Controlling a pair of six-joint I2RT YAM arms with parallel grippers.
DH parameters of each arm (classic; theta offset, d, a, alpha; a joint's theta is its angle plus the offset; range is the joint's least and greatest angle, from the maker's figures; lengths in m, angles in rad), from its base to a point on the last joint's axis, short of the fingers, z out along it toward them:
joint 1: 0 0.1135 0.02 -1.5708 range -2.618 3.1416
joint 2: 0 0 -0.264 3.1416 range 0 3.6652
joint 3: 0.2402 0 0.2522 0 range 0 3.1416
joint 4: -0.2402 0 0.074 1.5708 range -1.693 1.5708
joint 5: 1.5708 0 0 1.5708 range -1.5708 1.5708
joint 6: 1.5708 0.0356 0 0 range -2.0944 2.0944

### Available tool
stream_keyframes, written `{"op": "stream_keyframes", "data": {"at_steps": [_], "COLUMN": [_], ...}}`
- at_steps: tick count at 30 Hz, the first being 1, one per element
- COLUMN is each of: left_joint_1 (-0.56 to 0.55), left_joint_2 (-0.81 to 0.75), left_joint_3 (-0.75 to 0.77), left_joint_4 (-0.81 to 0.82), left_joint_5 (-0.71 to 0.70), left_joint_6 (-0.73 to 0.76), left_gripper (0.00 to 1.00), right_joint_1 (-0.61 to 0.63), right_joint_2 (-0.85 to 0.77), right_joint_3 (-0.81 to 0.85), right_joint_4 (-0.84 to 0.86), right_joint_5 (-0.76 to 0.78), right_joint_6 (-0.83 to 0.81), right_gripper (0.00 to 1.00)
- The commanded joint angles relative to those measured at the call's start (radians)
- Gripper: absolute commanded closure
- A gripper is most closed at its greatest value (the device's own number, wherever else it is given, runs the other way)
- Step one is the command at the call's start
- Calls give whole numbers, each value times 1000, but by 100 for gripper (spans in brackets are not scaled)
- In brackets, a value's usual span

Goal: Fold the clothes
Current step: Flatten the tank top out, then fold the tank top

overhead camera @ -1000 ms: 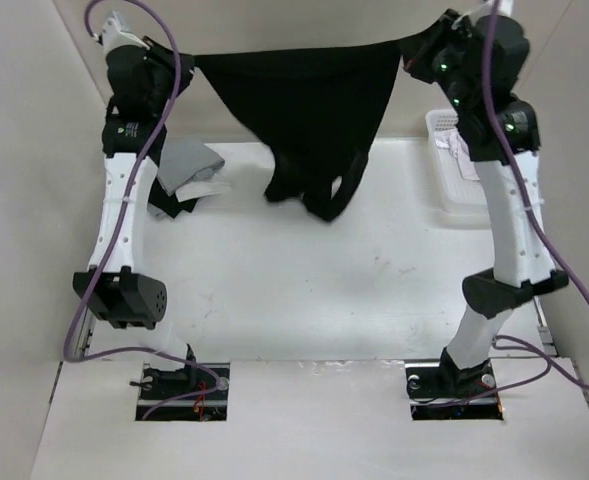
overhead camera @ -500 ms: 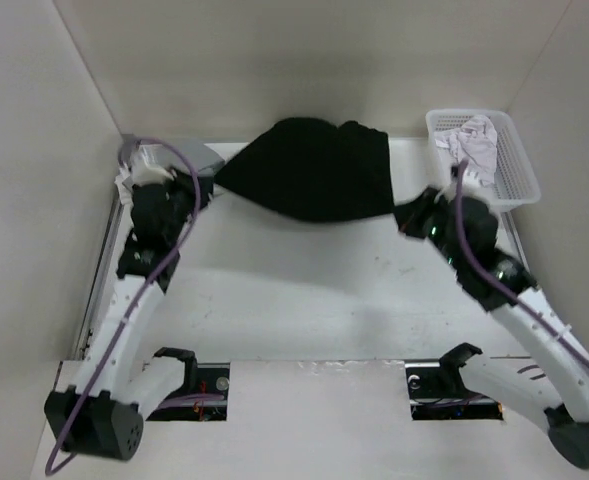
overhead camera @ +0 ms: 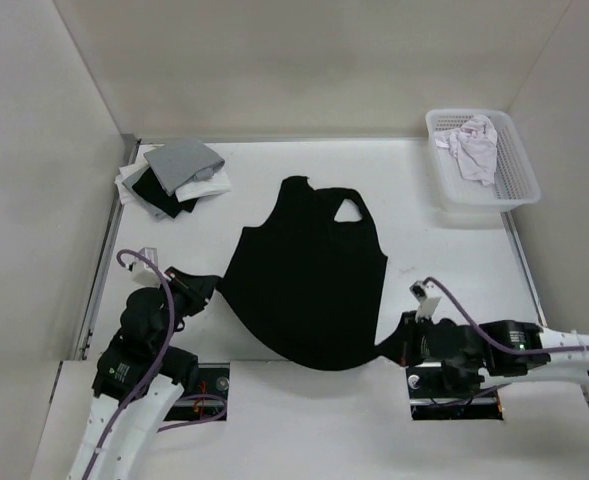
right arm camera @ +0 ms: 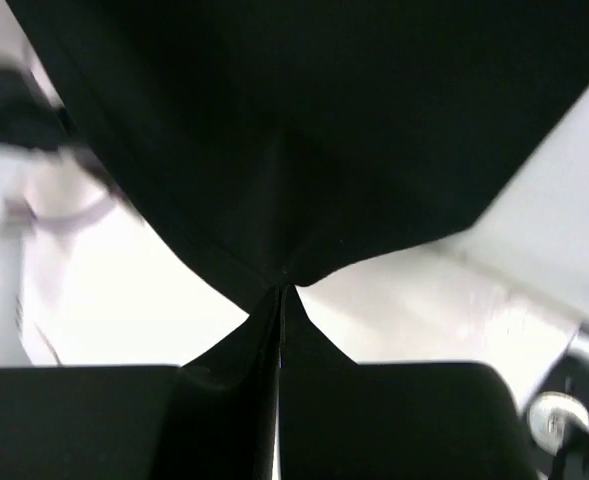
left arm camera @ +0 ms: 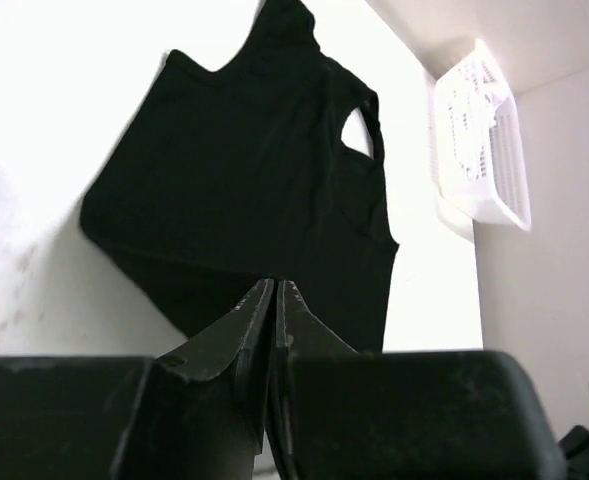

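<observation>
Two hem corners are pinched, which accounts for the lay of the black top (overhead camera: 309, 290): its far part lies on the table (overhead camera: 424, 250) and its near part is held up in the air, with the hem nearest and the straps toward the far side. The left corner is nipped by the left gripper (overhead camera: 206, 286), pressed together on the fabric. The right corner is clamped likewise in the right gripper (overhead camera: 399, 345). The hem is judged to be held stretched so that wrinkles are drawn out before folding. A grey-and-white stack (overhead camera: 174, 175) lies far left, and a white basket (overhead camera: 519, 190) of pale cloth (overhead camera: 471, 145) far right.

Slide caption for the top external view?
Black sleeveless top only partly on the table, left pincer and right pincer gripping its near corners.
</observation>
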Motion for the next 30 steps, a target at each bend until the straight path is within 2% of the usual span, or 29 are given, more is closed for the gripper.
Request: {"op": "stream_keyframes", "data": {"at_steps": [1,3,4,6,8,11,14,16,20,24,25,27,29,30], "left_joint_1": [-14,-8,1,17,27,35,28,26,38,72,81,97,115,120], "left_joint_2": [-30,-9,14,103,262,602,928,1115,1437,1694,1738,1804,1796,1765], "left_joint_3": [30,24,18,-5,-11,53,227,367,699,979,1027,1091,1063,1011], "left_joint_4": [-173,-153,-121,18,229,550,742,813,806,721,715,687,672,687], "left_joint_5": [-41,-53,-67,-83,-93,-107,-107,-112,-106,-96,-93,-66,-57,-58], "left_joint_6": [-73,-74,-70,-62,-42,-30,-21,-14,24,41,42,53,50,47], "left_gripper": [96,96,96,96,96,96,96,96,96,93,88,69,62,61], "right_joint_1": [176,224,205,75,-152,-554,-898,-1059,-1230,-1333,-1346,-1357,-1354,-1353], "right_joint_2": [76,151,180,219,256,354,525,659,915,1134,1183,1276,1317,1317], "right_joint_3": [30,39,48,65,74,88,158,233,403,561,595,658,688,677], "right_joint_4": [-119,-102,-89,-29,104,400,618,709,775,810,826,820,789,784], "right_joint_5": [100,140,155,180,130,-89,-327,-412,-489,-515,-512,-521,-521,-512], "right_joint_6": [248,272,258,147,-54,-346,-457,-477,-482,-445,-436,-423,-437,-446], "right_gripper": [100,100,100,100,100,100,100,100,100,100,96,76,63,60]}}
